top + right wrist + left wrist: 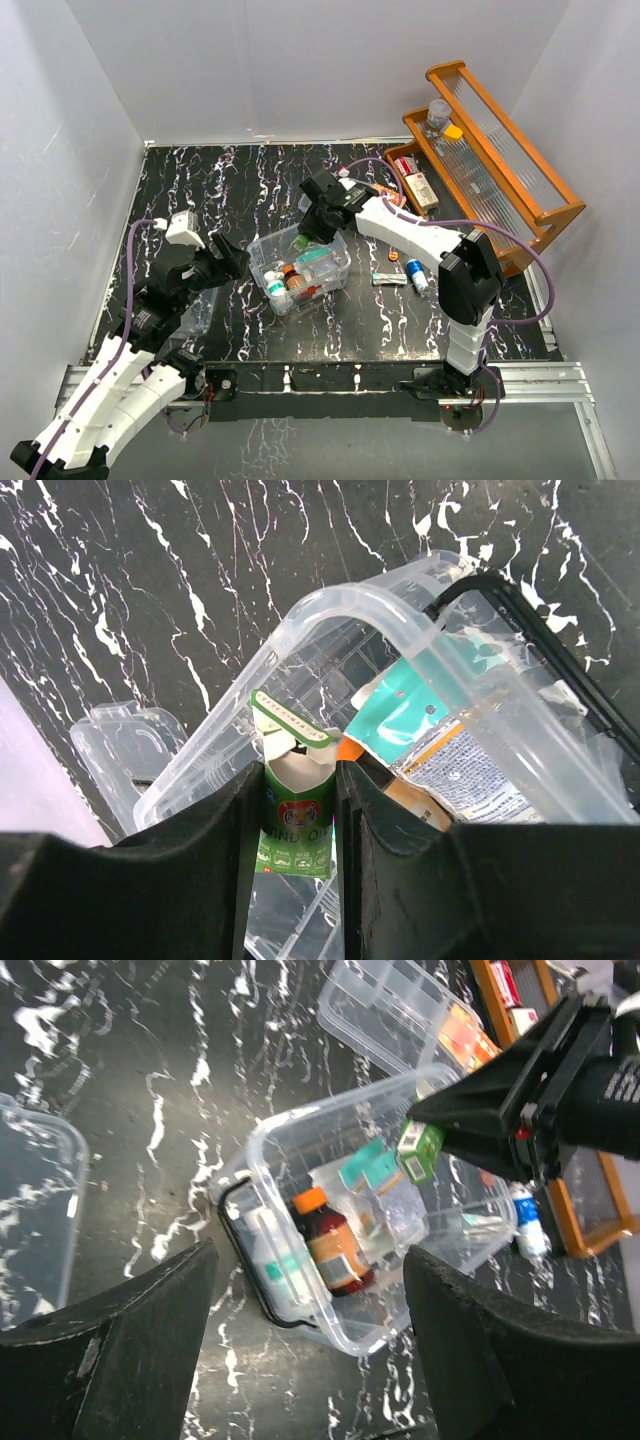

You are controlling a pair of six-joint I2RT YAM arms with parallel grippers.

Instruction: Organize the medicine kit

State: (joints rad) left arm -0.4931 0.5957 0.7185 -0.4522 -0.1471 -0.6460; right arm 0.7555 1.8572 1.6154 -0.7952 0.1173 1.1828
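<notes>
The medicine kit (258,262), a clear plastic box with its lid off, sits near the middle of the black, white-veined surface (200,190), turned at an angle to the edges. Inside it lie a brown bottle with an orange cap (335,1250), a teal packet (365,1165) and further small packs that cannot be told apart. A black handle (245,1260) shows at the kit's end nearest the left arm.

The right gripper (298,790) hangs over the kit's far rim, its jaws clamped on a small green carton (420,1150) whose top flap stands open.

The left gripper (310,1260) is just left of the kit, its jaws wide apart and holding nothing.

A clear divided tray lies beyond the kit, and another clear plastic piece (30,1220) lies to the left. Right of the kit, a blue-and-white tube (417,277) and a small orange item (393,255) lie near a wooden tiered rack (520,215).
</notes>
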